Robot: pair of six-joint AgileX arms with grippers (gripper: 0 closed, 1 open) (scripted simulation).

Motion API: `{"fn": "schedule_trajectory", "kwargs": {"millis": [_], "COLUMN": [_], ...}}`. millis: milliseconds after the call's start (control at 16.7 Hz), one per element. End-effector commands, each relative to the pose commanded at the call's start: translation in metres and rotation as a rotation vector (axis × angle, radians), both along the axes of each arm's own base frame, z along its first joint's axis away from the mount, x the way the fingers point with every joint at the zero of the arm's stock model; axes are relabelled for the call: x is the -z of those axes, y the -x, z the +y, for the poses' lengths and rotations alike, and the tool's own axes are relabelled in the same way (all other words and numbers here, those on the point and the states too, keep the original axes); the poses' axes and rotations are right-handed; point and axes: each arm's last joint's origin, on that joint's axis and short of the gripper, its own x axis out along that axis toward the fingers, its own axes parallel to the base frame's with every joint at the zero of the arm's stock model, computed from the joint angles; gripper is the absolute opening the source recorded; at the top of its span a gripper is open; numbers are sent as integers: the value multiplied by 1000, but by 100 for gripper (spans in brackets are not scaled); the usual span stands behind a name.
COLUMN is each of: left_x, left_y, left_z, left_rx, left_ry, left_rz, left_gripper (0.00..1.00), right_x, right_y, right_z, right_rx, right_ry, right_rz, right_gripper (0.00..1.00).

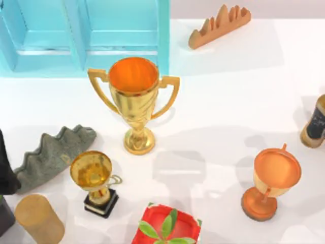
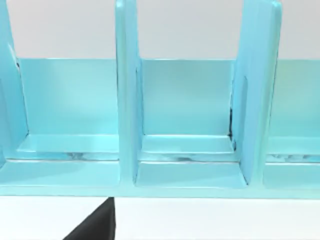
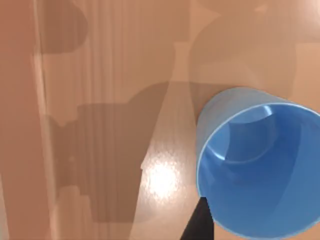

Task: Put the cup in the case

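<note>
The left gripper (image 2: 96,226) faces the light blue case (image 1: 84,35) at the tabletop's far left corner; its compartments stand open, and whether the gripper is wide or narrow cannot be told. In front of the case's right part stands the gold two-handled trophy (image 1: 134,104), and an orange goblet (image 1: 271,180) is near the right edge. In the right wrist view the blue cup (image 3: 260,165) shows mouth-up over a brown wood-grained surface, the right gripper (image 3: 200,222) dark against its outer wall; its grip cannot be told.
</note>
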Motion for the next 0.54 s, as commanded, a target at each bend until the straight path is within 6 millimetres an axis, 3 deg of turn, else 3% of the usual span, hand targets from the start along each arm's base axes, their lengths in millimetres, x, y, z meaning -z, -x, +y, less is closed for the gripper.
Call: {"fn": "schedule_trajectory", "kwargs": {"millis": [180,540], "left_x": [0,0], "left_y": [0,0], "left_z": [0,0], "left_rx": [0,0], "left_ry": [0,0], "left_rz": [0,0], "left_gripper": [100,100], "right_x": [0,0], "right_y": [0,0], "right_z": [0,0], "right_rx": [0,0], "right_ry": [0,0], "right_rz": [0,0], "right_gripper": [98,100]}}
